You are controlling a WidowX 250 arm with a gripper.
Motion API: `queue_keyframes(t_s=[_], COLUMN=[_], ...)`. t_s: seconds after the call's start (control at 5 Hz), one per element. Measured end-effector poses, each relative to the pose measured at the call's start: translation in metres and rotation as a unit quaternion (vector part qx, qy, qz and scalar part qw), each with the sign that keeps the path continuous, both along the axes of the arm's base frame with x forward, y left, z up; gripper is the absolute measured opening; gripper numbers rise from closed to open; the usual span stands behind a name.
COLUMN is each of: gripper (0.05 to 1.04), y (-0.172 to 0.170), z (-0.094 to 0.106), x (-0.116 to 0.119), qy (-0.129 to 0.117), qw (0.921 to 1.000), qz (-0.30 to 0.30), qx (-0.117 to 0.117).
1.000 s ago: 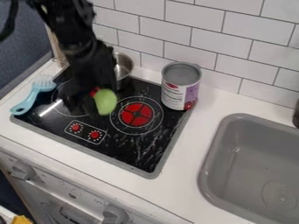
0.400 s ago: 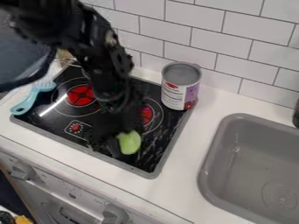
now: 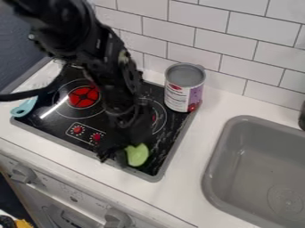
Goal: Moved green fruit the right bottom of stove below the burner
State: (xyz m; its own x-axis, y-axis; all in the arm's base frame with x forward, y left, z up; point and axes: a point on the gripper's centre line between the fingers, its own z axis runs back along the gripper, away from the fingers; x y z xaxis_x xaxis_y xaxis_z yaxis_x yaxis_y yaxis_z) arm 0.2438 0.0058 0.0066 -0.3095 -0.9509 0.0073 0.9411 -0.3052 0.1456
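The green fruit [image 3: 138, 155] is at the lower right part of the stove [image 3: 165, 149], below the right burner [image 3: 154, 118], and the fingers [image 3: 125, 156] appear closed on it, with their dark shapes up against its left side. The likeliest trouble is in letting go: the fruit is rounded, so if it is released above the glass or off balance, it could drop, rock and roll. The front rim [image 3: 152, 178] is near, and a roll that way could carry the fruit against it or over onto the table [image 3: 179, 196]. I cannot tell whether the fruit's underside touches the glass, so opening too soon would be the cause to guard against. Uneven opening could also shove the fruit sideways, and lifting away before it is quite free could drag it out of place. The can [image 3: 185, 87] stands well apart, up by the stove's far right corner, and seems little at risk. The fruit itself is a light, fresh green, with a smooth, curved outline on its right side. A paler streak shows on its face, and its left edge is partly covered by the fingers.
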Motion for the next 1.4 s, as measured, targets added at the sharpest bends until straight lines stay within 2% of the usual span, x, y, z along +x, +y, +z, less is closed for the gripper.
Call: queue_keyframes(t_s=[0.2, 0.4, 0.8, 1.0, 1.2, 1.4], gripper=[0.748, 0.993, 1.0, 1.0, 1.0, 1.0], y=[0.001, 0.001, 0.003, 0.005, 0.009, 0.017], z=[-0.001, -0.004, 0.014, 0.032, 0.065, 0.097], x=[0.005, 0.003, 0.007, 0.011, 0.013, 0.012], qy=[0.002, 0.012, -0.001, -0.013, -0.036, -0.093], qw=[1.0, 0.9999, 0.9999, 0.9995, 0.9987, 0.9943], qz=[0.001, -0.002, 0.005, 0.007, -0.018, -0.052], qx=[0.002, -0.001, -0.016, -0.029, -0.033, -0.012])
